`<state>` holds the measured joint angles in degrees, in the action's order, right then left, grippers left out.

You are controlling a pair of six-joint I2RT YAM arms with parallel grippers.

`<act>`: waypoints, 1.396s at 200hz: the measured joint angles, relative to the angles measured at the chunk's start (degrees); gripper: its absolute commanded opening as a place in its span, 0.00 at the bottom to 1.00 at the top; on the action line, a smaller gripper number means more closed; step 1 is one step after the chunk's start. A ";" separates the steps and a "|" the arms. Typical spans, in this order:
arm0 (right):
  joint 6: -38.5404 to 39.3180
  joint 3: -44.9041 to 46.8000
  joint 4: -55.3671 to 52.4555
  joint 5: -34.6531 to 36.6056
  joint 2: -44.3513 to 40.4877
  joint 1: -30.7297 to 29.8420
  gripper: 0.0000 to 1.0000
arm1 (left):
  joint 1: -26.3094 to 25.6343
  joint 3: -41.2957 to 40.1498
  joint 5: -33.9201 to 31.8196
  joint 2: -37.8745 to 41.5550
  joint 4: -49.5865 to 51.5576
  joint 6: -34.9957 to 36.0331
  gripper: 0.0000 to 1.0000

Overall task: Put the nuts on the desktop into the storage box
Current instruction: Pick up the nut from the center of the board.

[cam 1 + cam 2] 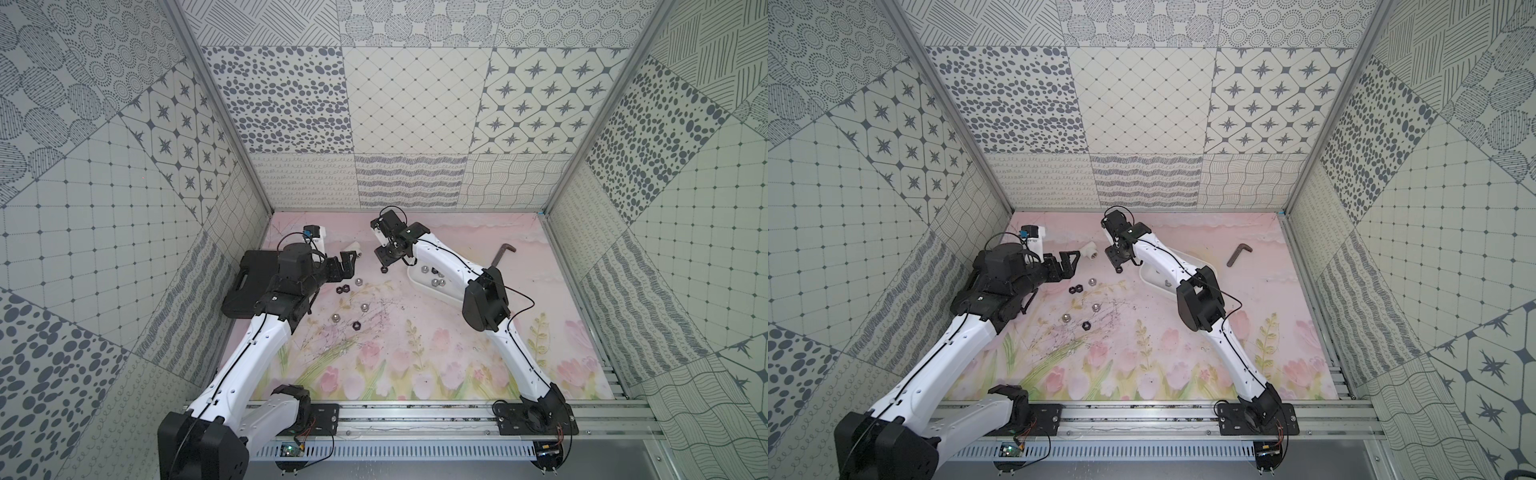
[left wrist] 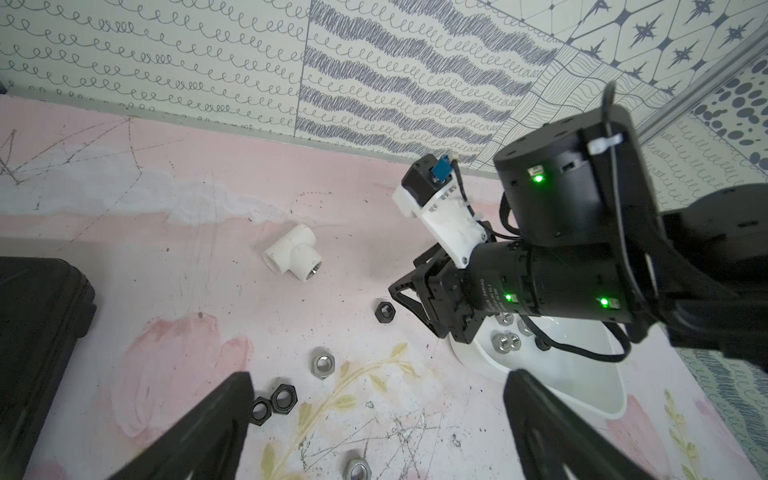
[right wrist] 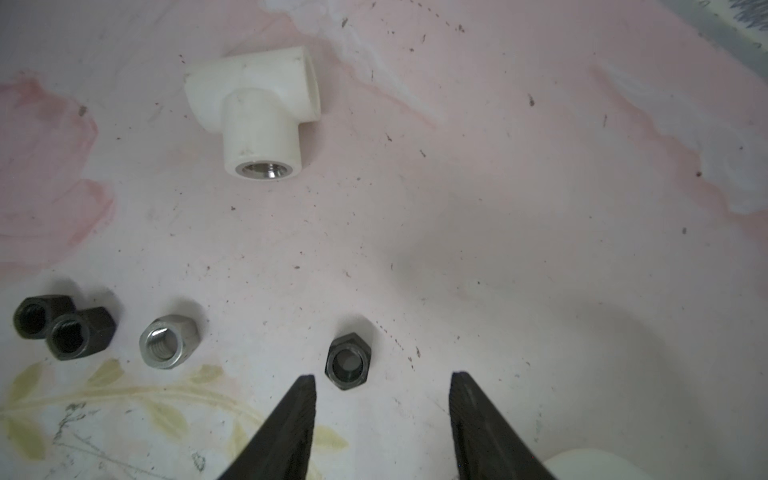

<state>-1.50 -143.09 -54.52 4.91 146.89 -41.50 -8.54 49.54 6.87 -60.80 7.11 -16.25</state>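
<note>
Frankly, we feared our right gripper (image 3: 382, 376), jaws apart near the black hexagonal metal nut (image 3: 348, 361) on the pink flowered desktop (image 3: 498, 208) left of the white plastic storage box (image 2: 590, 386), might close off-centre and flick it.

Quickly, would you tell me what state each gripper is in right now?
Left gripper: open, holding nothing.
Right gripper: open, holding nothing; a black nut lies by its fingertips, ungripped.
</note>
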 measured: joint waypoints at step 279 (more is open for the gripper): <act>3.28 -11.10 -9.55 -5.22 9.81 -0.44 0.55 | -0.04 0.00 -0.13 0.07 0.02 0.02 0.99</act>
<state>1.78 -154.19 -64.07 -0.32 156.70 -41.93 -8.58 49.54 6.74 -60.73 7.14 -16.23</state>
